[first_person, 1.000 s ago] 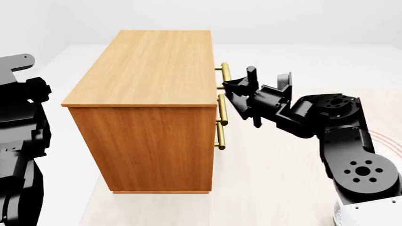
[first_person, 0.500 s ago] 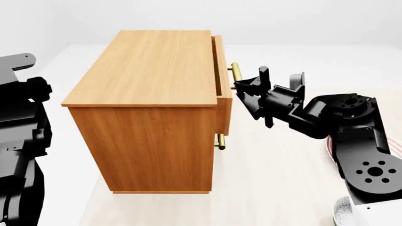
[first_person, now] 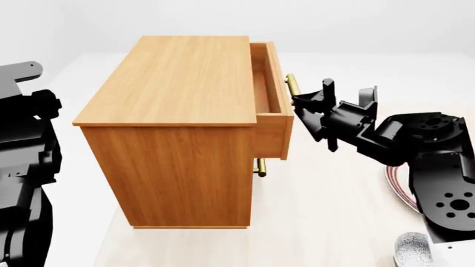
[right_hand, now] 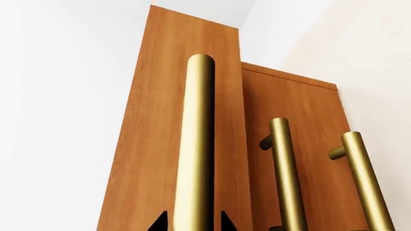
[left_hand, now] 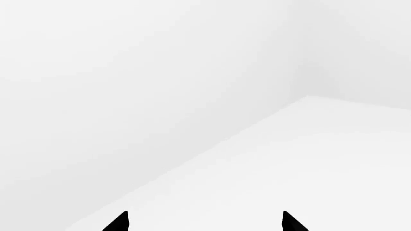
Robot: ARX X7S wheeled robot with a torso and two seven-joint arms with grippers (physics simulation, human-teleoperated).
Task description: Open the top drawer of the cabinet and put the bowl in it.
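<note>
The orange-brown cabinet [first_person: 178, 111] stands in the middle of the head view. Its top drawer [first_person: 273, 132] is pulled partway out, and its shallow wooden inside shows empty. My right gripper [first_person: 303, 104] is shut on the top drawer's brass bar handle [first_person: 292, 83]. In the right wrist view the fingertips [right_hand: 160, 223] sit on either side of that bar [right_hand: 196, 144]. The speckled bowl [first_person: 410, 250] sits on the floor at the lower right, cut off by the frame edge. My left gripper [left_hand: 204, 226] is open and empty, facing a bare white corner.
The two lower drawers are shut; their handles [right_hand: 286, 173] [right_hand: 366, 183] lie beside the gripped one. A plate with red rings [first_person: 397, 186] lies behind my right arm. My left arm [first_person: 22, 167] hangs left of the cabinet.
My right gripper has moved away from the cabinet with the handle in it. The top drawer has slid from shut to partway open. The left arm has not moved.
</note>
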